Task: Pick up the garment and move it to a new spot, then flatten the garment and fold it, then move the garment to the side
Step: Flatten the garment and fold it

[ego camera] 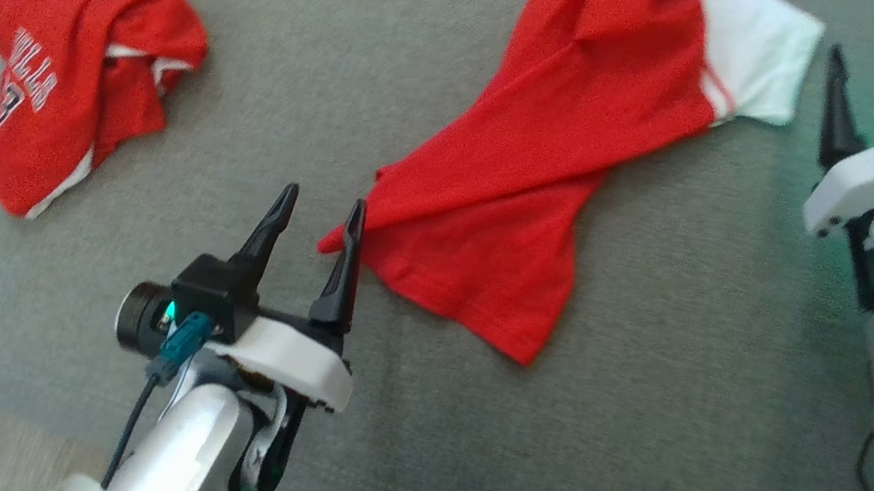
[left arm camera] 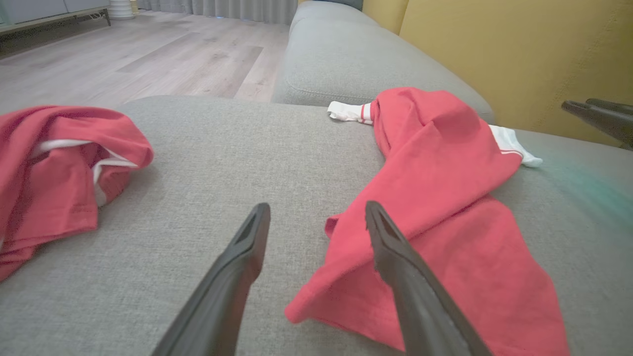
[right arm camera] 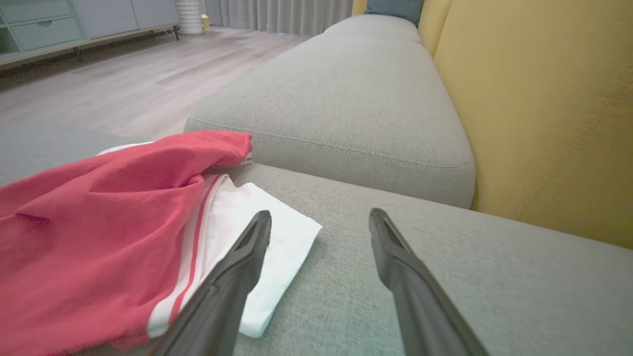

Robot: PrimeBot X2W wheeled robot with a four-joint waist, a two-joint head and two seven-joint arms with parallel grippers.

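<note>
Red cotton shirt with white sleeves [ego camera: 538, 148] lies twisted mid-way across the grey fabric sofa cushion [ego camera: 345, 50]. Left hand [ego camera: 321, 207], fingers apart, is at the hem corner nearer the cushion's front. Right hand [ego camera: 873, 51], also apart, is beside the rear sleeve. Likely step: flattening. Each hand must next pinch its end and draw outward.

The shirt [ego camera: 533, 182] is red with white, red-striped sleeves. The other shirt [ego camera: 72, 78] is red with white lettering and trim. The sofa [ego camera: 646, 355] is grey, its backrest [right arm camera: 544, 99] mustard yellow.
</note>
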